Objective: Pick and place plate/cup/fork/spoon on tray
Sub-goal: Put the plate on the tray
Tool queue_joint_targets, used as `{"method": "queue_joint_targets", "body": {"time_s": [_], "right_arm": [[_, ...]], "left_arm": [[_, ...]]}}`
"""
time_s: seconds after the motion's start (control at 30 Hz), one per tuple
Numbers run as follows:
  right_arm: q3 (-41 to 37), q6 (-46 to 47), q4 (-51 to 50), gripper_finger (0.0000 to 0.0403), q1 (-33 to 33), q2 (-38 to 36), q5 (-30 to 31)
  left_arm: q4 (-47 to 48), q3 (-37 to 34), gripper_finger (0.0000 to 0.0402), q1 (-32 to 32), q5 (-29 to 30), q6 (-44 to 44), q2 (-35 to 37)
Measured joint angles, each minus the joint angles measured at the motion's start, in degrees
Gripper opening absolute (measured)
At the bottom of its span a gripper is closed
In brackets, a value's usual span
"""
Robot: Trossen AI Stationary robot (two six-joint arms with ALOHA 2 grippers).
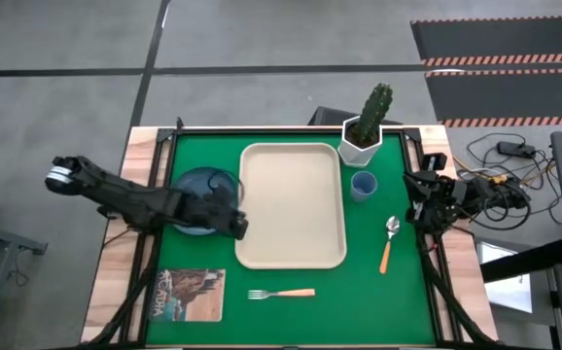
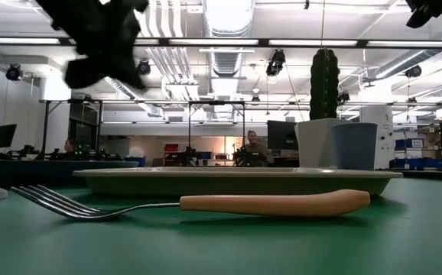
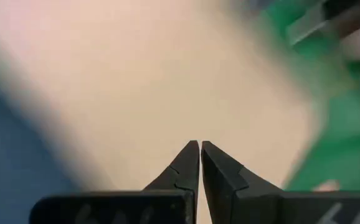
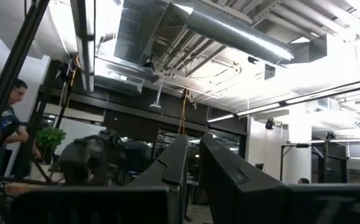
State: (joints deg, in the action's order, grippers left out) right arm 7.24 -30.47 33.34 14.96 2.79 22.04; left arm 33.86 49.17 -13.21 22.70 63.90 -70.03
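Observation:
The cream tray [image 1: 291, 204] lies in the middle of the green table. The dark blue plate [image 1: 201, 183] rests flat to the left of the tray, partly under my left arm. My left gripper [image 1: 242, 226] is shut and empty, raised over the tray's left rim; in its wrist view [image 3: 200, 146] it is above the tray, with the plate [image 3: 18, 168] beside it. The blue cup [image 1: 363, 185] stands right of the tray. The spoon [image 1: 389, 243] lies near it and the fork [image 1: 281, 293] lies in front of the tray. My right gripper [image 4: 194, 140] waits shut at the table's right edge [image 1: 422, 199].
A white pot with a cactus [image 1: 364, 131] stands at the tray's far right corner, just behind the cup. A picture-covered booklet [image 1: 189, 294] lies at the near left. Cables and gear sit beyond the table's right edge. People show in the room behind.

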Motion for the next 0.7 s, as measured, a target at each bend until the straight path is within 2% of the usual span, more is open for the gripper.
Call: {"method": "queue_joint_targets", "body": {"time_s": [0.1,0.17,0.3,0.43,0.57,0.7], "right_arm": [[-0.01,-0.23,0.0,0.0033,0.0,0.0,0.02],[-0.01,-0.17,-0.04,0.0033,0.0,-0.04,0.02],[-0.01,0.87,-0.91,0.0033,0.0,0.0,0.19],[-0.01,1.12,-1.76,0.0033,0.0,-0.02,0.48],[-0.01,1.45,-1.77,0.0033,0.0,-0.02,0.48],[-0.01,1.52,-1.79,0.0033,0.0,0.0,0.48]], "left_arm": [[18.94,6.56,0.0,0.0,-6.29,5.69,-5.74],[23.94,8.45,0.0,0.0,-9.48,6.79,-8.19],[24.62,8.55,0.0,0.01,-17.45,6.36,-11.14],[24.64,8.55,0.0,-0.11,-20.91,5.76,-12.47],[24.69,8.55,0.0009,-0.13,-21.68,1.79,-12.66],[24.91,8.5,0.0047,-0.13,-19.71,-1.3,-12.38]]}}
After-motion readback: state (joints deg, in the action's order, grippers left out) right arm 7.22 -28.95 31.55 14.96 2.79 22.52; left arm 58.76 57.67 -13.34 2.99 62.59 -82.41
